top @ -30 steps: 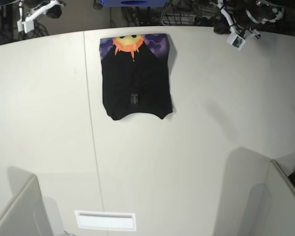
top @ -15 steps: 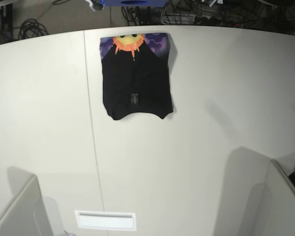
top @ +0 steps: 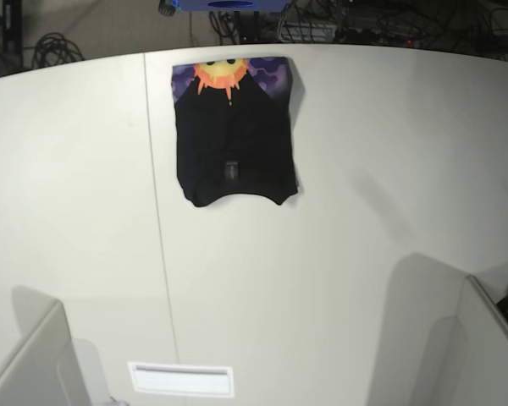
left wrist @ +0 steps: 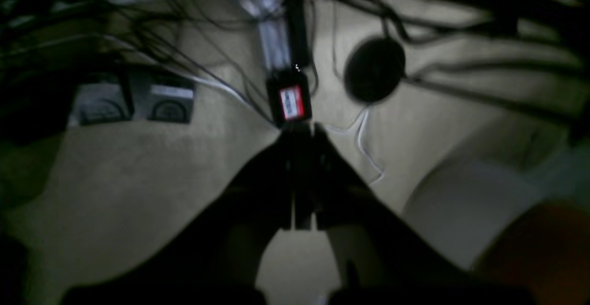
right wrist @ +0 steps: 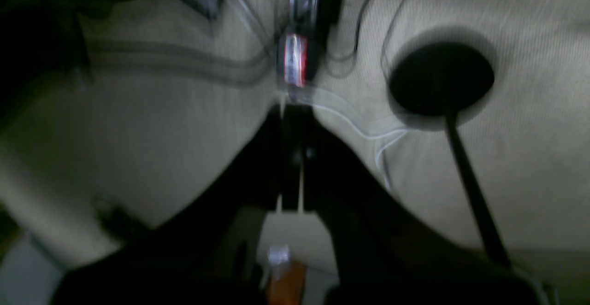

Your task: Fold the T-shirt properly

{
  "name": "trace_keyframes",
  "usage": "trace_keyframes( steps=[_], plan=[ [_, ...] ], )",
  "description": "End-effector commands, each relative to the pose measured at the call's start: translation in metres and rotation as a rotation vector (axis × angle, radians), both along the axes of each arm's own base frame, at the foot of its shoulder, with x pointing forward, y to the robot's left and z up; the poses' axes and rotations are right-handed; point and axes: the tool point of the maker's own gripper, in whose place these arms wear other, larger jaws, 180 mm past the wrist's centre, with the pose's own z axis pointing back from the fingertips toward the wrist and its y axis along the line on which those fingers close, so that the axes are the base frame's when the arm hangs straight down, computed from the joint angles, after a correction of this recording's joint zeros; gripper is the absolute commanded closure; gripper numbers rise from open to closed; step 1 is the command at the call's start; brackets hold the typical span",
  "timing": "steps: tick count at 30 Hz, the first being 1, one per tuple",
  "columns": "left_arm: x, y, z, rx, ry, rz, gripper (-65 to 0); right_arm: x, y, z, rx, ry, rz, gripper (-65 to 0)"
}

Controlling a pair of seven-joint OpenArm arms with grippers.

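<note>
**Black shirt lies folded, arms gone from the tabletop**

White laminate fills the near half of the base view: the pale tabletop [top: 322, 279] is bare there apart from a small white rectangular label [top: 181, 379] near its front edge. Further back lies the black cloth T-shirt [top: 234, 144], folded into a compact, roughly square packet, its far edge showing the orange-yellow sun on purple. It sits flat, close to the far rim, touched by nothing.

A second ago both arms showed at the far corners; now neither appears over the tabletop. Each wrist camera looks down at beige floor and cables beyond it. The left gripper [left wrist: 299, 132] has its fingers pressed together on nothing; the right gripper [right wrist: 295, 116] likewise.

With the shirt folded and both arms withdrawn, the task looks finished.
</note>
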Motion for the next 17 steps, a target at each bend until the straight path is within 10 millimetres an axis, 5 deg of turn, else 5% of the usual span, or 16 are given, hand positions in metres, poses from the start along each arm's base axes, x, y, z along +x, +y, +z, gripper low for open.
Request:
trace_keyframes(
  steps=[1, 4, 9, 13, 17],
  plan=[
    [0.013, 0.003, 0.0, 0.024, -0.059, 0.024, 0.0, 0.001, 0.001, 0.0, 0.007, -0.004, -0.009, 0.0],
    [0.002, 0.026, -0.007, 0.165, -0.044, -0.02, 0.0, 0.001, 0.006, 0.0, 0.014, 0.012, -0.005, 0.0],
    [0.009, 0.036, -0.009, 0.227, -0.058, -0.055, 0.0, 0.013, 0.02, 0.0, 0.038, -0.02, -0.007, 0.0],
    [0.019, 0.034, -0.01, 0.227, -0.076, -0.048, 0.0, 0.025, 0.023, 0.0, 0.05, -0.053, -0.001, 0.0],
    [0.026, 0.021, -0.012, 0.209, -0.087, -0.039, 0.0, 0.023, 0.005, -0.001, 0.023, -0.049, 0.007, 0.0]
  ],
)
